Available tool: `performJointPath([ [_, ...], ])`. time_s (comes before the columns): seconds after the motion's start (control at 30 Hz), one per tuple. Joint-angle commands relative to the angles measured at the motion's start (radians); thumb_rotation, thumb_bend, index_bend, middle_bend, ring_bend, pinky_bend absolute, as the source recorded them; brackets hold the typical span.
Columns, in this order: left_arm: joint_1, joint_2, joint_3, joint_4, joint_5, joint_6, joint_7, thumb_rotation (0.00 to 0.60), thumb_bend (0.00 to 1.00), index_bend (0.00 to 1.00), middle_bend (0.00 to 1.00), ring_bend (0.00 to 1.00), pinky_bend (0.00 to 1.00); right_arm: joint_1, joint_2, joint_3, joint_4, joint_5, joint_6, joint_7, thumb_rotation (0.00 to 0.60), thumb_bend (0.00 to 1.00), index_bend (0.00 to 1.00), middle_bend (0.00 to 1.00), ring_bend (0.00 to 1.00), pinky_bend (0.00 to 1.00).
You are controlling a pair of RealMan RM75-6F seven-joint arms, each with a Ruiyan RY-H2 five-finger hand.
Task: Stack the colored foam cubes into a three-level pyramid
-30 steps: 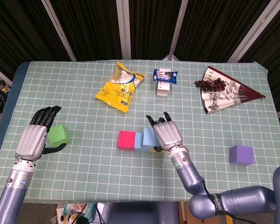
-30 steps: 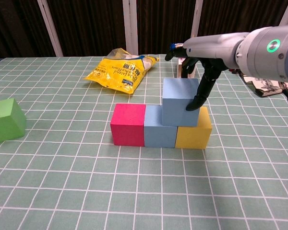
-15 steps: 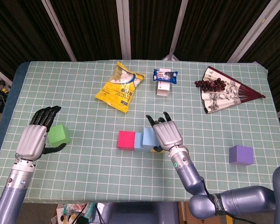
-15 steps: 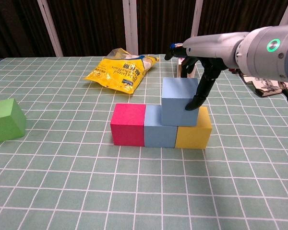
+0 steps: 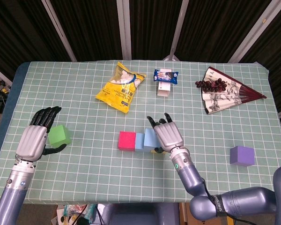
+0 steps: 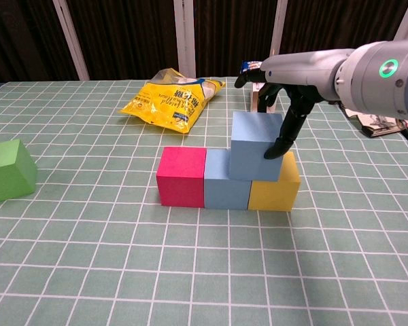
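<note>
A pink cube (image 6: 181,176), a blue cube (image 6: 224,189) and a yellow cube (image 6: 275,191) stand in a row. A second blue cube (image 6: 254,146) rests on top, across the blue and yellow ones. My right hand (image 6: 285,102) hovers over it, fingers spread, with one fingertip (image 6: 271,152) touching its front face. From the head view the hand (image 5: 167,133) covers the yellow cube. My left hand (image 5: 35,136) is spread beside the green cube (image 5: 59,135), not gripping it. The purple cube (image 5: 241,155) lies alone at the right.
A yellow snack bag (image 5: 120,87), a small blue-and-white packet (image 5: 165,80) and a paper fan (image 5: 225,93) with dark grapes lie on the far half of the green checked table (image 5: 84,168). The green cube (image 6: 9,170) sits at the chest view's left edge.
The right hand and the upper blue cube have shifted a few pixels to the right. The left hand has not moved.
</note>
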Motion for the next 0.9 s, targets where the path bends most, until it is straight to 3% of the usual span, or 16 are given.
performJointPath([
  [0.03, 0.000, 0.000, 0.000, 0.000, 0.000, -0.001, 0.000, 0.600, 0.01, 0.00, 0.07, 0.07, 0.05, -0.001, 0.001, -0.001, -0.001, -0.002, -0.001, 0.001, 0.600, 0.20, 0.00, 0.36, 0.18, 0.00],
  [0.3, 0.000, 0.002, 0.000, -0.003, -0.001, 0.000, 0.002, 0.600, 0.01, 0.00, 0.07, 0.07, 0.05, -0.001, 0.013, -0.007, -0.012, 0.003, -0.014, -0.001, 0.600, 0.20, 0.00, 0.09, 0.02, 0.00],
  [0.43, 0.000, 0.002, 0.000, -0.003, -0.001, 0.000, 0.001, 0.600, 0.01, 0.00, 0.07, 0.07, 0.05, 0.001, 0.022, -0.011, -0.022, 0.010, -0.019, -0.007, 0.600, 0.20, 0.00, 0.02, 0.00, 0.00],
  [0.67, 0.000, 0.002, 0.001, -0.004, 0.000, -0.001, 0.002, 0.600, 0.01, 0.00, 0.07, 0.07, 0.05, -0.003, 0.032, -0.020, -0.043, -0.001, 0.000, -0.012, 0.600, 0.20, 0.00, 0.00, 0.00, 0.00],
  [0.9, 0.002, 0.004, 0.002, -0.005, 0.000, -0.001, -0.001, 0.600, 0.01, 0.00, 0.07, 0.07, 0.05, -0.038, 0.082, -0.065, -0.115, -0.027, 0.068, -0.038, 0.600, 0.20, 0.00, 0.00, 0.00, 0.00],
])
